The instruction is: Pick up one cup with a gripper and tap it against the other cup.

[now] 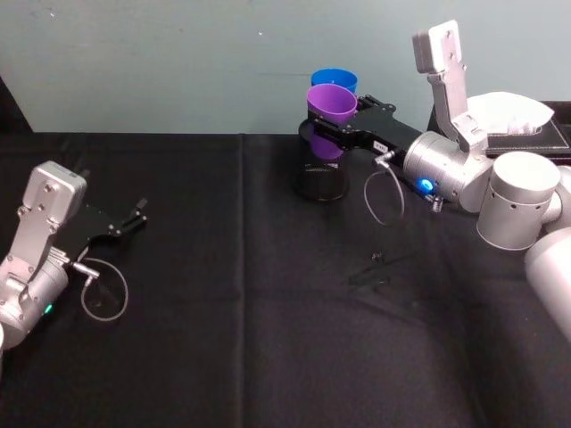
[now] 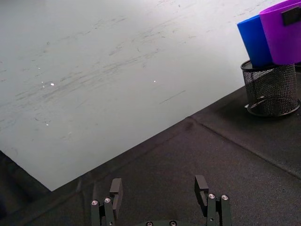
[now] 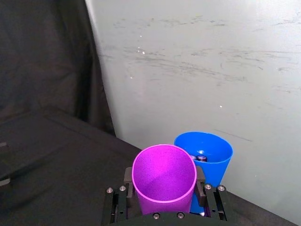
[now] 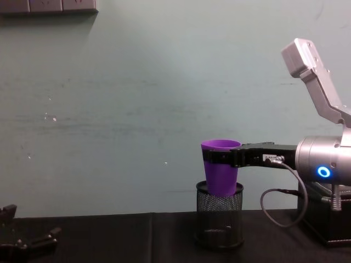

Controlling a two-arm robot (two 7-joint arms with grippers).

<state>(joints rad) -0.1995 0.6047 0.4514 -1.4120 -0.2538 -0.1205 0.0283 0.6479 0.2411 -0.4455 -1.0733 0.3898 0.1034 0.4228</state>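
Black cloth [image 1: 268, 339] covers the table. At its near left rests the left gripper [image 1: 136, 217], fingers spread apart and empty. Farther back, the right gripper [image 1: 323, 132] clamps the purple cup [image 1: 332, 105] upright, raised, its base at the mouth of a mesh pen holder [image 1: 321, 183]. Right behind it, close against it, is the blue cup [image 1: 335, 79].
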